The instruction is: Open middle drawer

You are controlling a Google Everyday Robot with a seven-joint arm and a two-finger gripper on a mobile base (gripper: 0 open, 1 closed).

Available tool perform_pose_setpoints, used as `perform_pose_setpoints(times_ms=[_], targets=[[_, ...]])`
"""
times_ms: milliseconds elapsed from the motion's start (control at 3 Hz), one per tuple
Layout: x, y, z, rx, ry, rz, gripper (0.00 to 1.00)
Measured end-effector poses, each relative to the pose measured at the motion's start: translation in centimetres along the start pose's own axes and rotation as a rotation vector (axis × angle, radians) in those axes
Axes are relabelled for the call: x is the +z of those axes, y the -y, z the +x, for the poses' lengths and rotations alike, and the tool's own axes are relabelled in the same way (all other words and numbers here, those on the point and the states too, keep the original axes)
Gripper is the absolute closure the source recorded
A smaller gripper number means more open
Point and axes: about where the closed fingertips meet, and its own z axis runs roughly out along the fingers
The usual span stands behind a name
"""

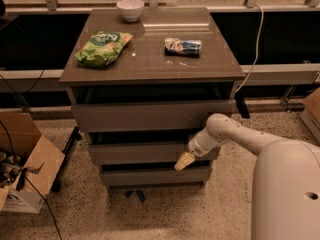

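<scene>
You see, itemised:
- Middle drawer (140,152): second of three grey-brown fronts, with a dark gap showing above it.
- Gripper (184,161): at that front's lower right edge, just above the lowest drawer (155,175). You cannot tell whether it is open or closed.
- Cabinet top (150,66): green snack bag (103,47) left, white bowl (130,9) at back, blue-silver can (183,46) right.
- Floor, left: cardboard box (25,169).

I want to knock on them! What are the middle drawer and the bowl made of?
The middle drawer, with the gripper at its right end, looks like matte grey-brown laminated board: flat, dull. The bowl looks like glazed ceramic, maybe plastic: smooth, white.
</scene>
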Motion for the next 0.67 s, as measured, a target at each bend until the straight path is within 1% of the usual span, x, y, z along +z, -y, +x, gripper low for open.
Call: perform_pose_setpoints(times_ms=[333,667], targets=[[-0.35,-0.04,-0.2,0.0,0.0,0.0,0.49],[-1.01,-0.13,-0.6,0.0,0.0,0.0,0.78]])
